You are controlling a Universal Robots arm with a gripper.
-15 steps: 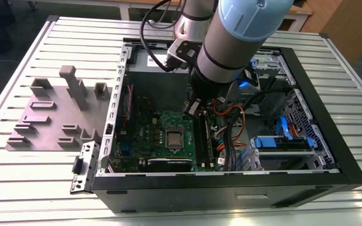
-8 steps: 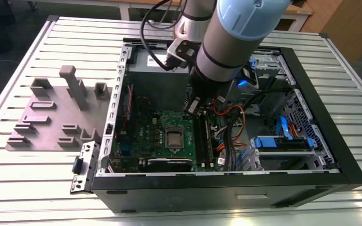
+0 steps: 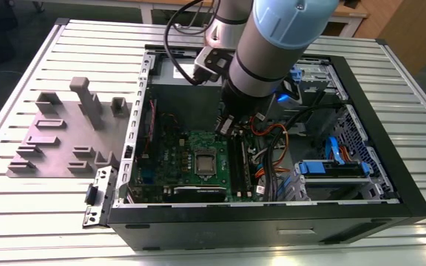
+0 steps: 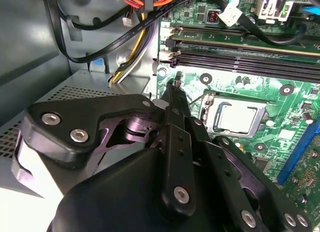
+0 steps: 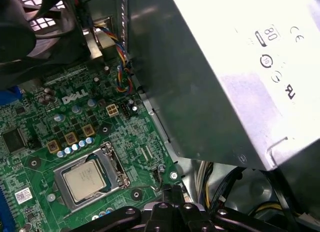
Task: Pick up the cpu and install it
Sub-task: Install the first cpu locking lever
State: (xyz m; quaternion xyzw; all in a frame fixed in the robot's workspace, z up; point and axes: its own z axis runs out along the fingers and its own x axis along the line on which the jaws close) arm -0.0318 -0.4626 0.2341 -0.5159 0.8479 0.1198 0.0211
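The gripper (image 4: 172, 90) hovers over the motherboard (image 5: 45, 122), jaws closed together on nothing, while the cpu (image 5: 84, 180) sits in its socket.

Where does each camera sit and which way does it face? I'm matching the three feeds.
Exterior view: above the table, looking down into the open case; the arm shows.
Second wrist view: on the arm, facing the motherboard; the gripper shows.
First wrist view: on the arm, facing board and grey metal box.
All show the cpu in its socket.
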